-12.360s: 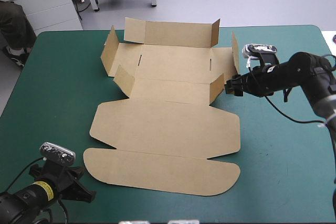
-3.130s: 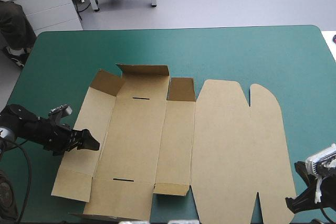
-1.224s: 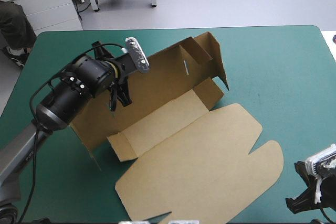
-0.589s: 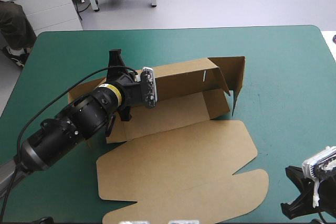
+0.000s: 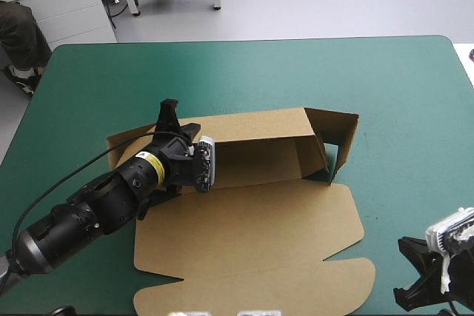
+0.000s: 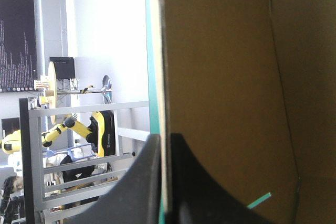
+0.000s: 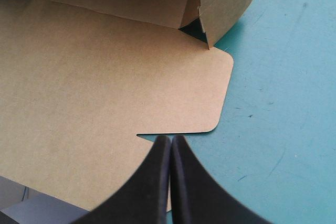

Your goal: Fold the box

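Box turned, wall raised, left fingers pinching its edge

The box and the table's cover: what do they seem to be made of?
The box: thin brown cardboard, matte, judging by its sharp creases, clean cut outline and the slim sheet edge pinched in the left gripper. The teal-green cover: a smooth, faintly scuffed mat, perhaps vinyl or rubber; the look leaves that open.

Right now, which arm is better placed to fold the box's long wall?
Left. The left claw is shut on the box at its raised wall; the right claw is shut, empty, beside the lid.
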You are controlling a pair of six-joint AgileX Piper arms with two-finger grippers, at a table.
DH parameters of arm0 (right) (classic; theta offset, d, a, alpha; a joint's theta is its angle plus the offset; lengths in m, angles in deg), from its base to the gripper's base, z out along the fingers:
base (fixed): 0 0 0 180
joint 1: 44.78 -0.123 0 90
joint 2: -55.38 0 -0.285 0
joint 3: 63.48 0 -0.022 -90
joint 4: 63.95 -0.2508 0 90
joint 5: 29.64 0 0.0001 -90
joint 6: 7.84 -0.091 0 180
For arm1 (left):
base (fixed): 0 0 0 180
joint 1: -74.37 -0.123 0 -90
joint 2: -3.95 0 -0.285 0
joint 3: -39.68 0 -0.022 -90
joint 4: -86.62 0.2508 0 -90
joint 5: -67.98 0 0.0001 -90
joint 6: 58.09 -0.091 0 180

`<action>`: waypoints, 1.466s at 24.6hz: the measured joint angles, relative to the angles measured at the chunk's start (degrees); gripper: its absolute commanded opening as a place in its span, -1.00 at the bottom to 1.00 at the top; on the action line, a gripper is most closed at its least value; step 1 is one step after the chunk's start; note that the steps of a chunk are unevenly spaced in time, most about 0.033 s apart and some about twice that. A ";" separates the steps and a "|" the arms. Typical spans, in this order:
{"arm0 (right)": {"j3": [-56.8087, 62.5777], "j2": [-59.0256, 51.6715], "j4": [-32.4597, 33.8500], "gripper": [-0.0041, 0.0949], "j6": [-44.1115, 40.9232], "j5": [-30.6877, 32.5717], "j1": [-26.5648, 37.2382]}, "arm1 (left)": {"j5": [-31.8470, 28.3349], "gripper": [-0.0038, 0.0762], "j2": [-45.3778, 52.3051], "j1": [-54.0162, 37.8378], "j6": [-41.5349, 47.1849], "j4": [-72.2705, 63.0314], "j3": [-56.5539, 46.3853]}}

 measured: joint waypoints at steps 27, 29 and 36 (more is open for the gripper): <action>-0.98 7.20 2.03 -0.65 -1.95 -1.00 0.00 | -6.03 -0.93 -5.85 -0.31 39.26 34.33 -6.16; -2.10 9.57 2.69 -0.49 -1.82 -2.12 0.00 | -6.60 -0.93 -5.23 -0.31 39.26 35.09 -7.24; -11.54 20.57 9.61 0.39 -3.23 -5.75 0.00 | -7.50 -0.93 -4.56 -0.31 41.41 37.51 -9.06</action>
